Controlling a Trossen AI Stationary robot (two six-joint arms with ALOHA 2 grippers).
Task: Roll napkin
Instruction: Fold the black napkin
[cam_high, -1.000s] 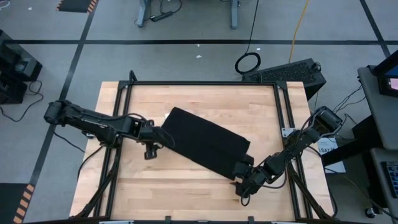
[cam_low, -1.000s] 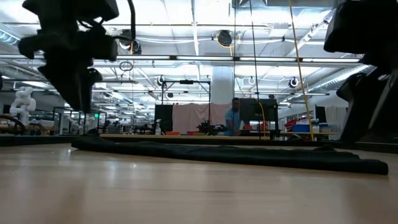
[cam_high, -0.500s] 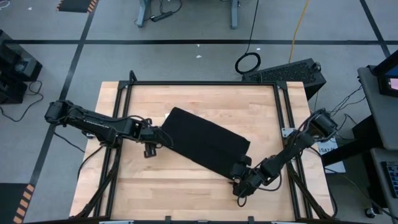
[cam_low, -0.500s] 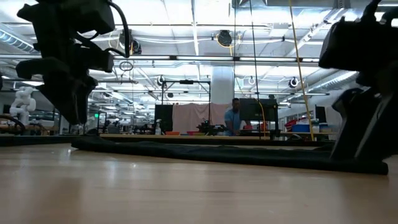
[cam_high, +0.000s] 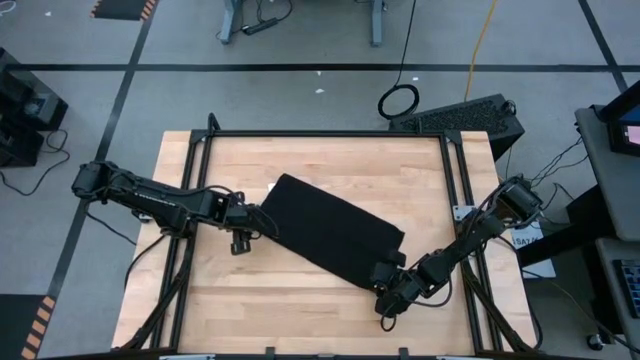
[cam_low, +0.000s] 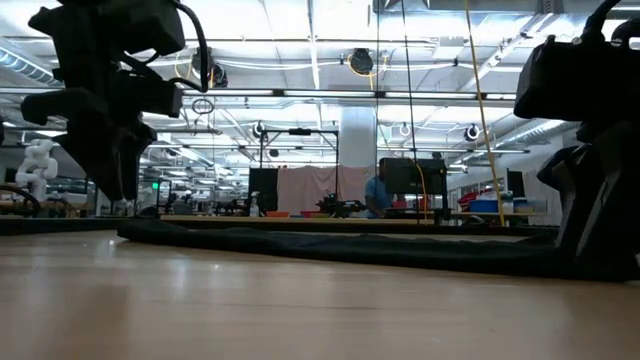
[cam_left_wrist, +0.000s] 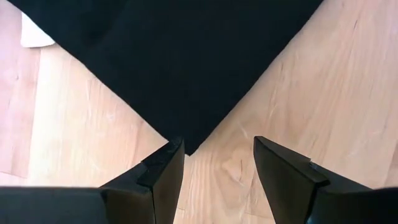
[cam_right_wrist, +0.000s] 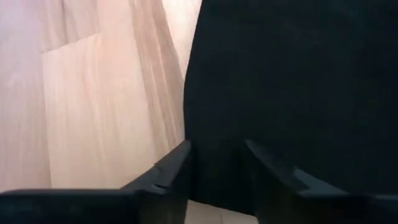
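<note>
The black napkin (cam_high: 335, 228) lies flat on the wooden table (cam_high: 300, 310), slanting from far left to near right. Its white tag (cam_left_wrist: 34, 34) shows at one edge. My left gripper (cam_high: 262, 222) stands open at the napkin's left corner (cam_left_wrist: 193, 140). That corner's tip lies between the two fingers (cam_left_wrist: 168, 168), and I cannot tell whether they touch it. My right gripper (cam_high: 385, 272) is down on the napkin's near right corner, its fingers drawn in on the cloth (cam_right_wrist: 217, 124). In the low view the napkin (cam_low: 350, 248) is a low dark strip running up to the right gripper (cam_low: 590, 250). My right gripper has the napkin's edge near its near right corner (cam_right_wrist: 214, 155) between its two fingers, and black cloth fills the gap. The fingers come slanting down from the table's near right side. One layer or several, I cannot tell. The rest of the napkin lies flat on the table.
Black frame rails (cam_high: 330, 133) run along the table's far and side edges. Bare wood lies open in front of the napkin and at the far left. A dark case (cam_high: 460, 115) sits on the floor beyond the far right corner. A person (cam_low: 378, 195) stands far off in the room.
My right gripper has sunk onto the napkin's near right corner. In the low view, the napkin's right end stuck out past that gripper before and now no longer shows beyond it. The rest of the napkin has stayed flat in place.
</note>
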